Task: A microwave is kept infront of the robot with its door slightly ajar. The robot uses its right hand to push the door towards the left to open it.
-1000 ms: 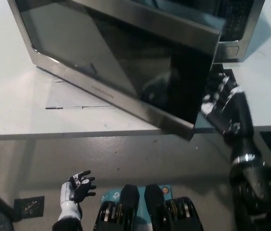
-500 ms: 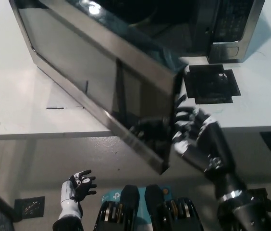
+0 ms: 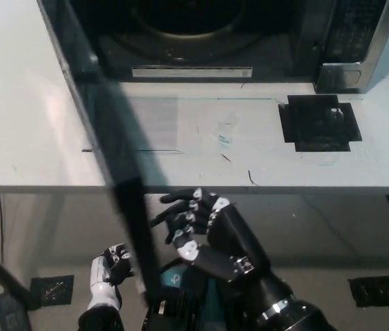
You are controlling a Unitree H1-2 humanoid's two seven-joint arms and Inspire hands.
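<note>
The black right hand (image 3: 198, 224) sits low in the head view at about 6 o'clock from the picture's centre, its fingers (image 3: 181, 198) spread apart and reaching toward 9 o'clock, holding nothing; the fingertips lie just beside the free edge of the microwave door (image 3: 122, 186), though whether they touch it cannot be told through the blur. The door now shows nearly edge-on, a dark strip running from the hinge at 11 o'clock down past the front edge of the table (image 3: 36, 138) to about 7 o'clock, so it stands swung out well over the floor. Behind it, at 12 o'clock, the microwave (image 3: 346, 41) shows its dark cavity fully exposed, with the control panel at 1 o'clock. Judged from this, the push is essentially done: the door is wide open, and what may remain is only a last nudge to its stop and drawing the arm away. Against half a second ago, the door has swept from a slanted face across the middle of the view to this thin strip at the left, and the right hand has followed it leftward and downward from about 4 o'clock to below the table edge. The white left hand (image 3: 112, 269) rests at 7 o'clock, low near the body, fingers loosely curled on nothing, unchanged.
</note>
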